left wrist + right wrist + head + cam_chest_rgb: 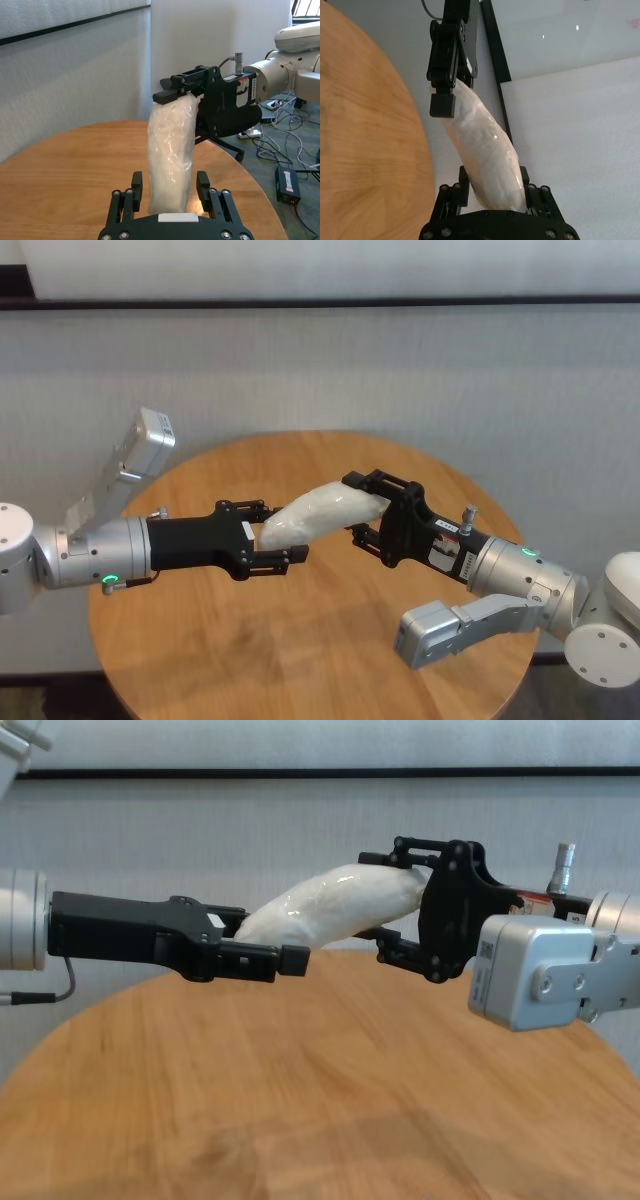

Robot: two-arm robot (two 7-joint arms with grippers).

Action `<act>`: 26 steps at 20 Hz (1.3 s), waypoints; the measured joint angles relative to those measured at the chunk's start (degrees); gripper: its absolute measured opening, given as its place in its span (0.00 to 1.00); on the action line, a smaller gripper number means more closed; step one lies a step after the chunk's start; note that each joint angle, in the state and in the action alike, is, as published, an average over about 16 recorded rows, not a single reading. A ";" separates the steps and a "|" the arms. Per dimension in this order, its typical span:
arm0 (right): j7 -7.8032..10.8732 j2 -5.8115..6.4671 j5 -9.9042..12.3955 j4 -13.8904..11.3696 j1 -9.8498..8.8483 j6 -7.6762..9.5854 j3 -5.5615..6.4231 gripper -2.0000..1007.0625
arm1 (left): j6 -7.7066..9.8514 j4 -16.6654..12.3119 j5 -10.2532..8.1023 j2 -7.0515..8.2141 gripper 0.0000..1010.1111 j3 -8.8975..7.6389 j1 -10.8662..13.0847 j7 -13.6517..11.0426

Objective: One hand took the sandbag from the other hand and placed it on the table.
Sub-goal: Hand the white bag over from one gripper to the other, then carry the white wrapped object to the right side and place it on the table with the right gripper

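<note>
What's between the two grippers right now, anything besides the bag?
Only the sandbag spans from left gripper to right gripper, held above the table. Head and chest views show nothing else there.

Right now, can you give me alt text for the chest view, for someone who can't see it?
A white sandbag hangs in the air between two black grippers above a round wooden table, touching nothing else. The left gripper reaches in from the left at its lower end, and the right gripper brackets its upper end.
</note>
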 joint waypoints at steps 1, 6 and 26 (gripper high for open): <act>0.00 0.00 0.00 0.00 0.00 0.00 0.00 0.54 | 0.00 0.00 0.00 0.00 0.69 0.00 0.00 0.00; 0.00 0.00 0.00 0.00 0.00 0.00 0.00 0.54 | 0.00 0.00 0.00 0.00 0.85 0.00 0.00 0.00; 0.00 0.00 0.00 0.00 0.00 0.00 0.00 0.54 | -0.70 -3.63 -0.41 1.61 0.99 -0.38 1.92 3.37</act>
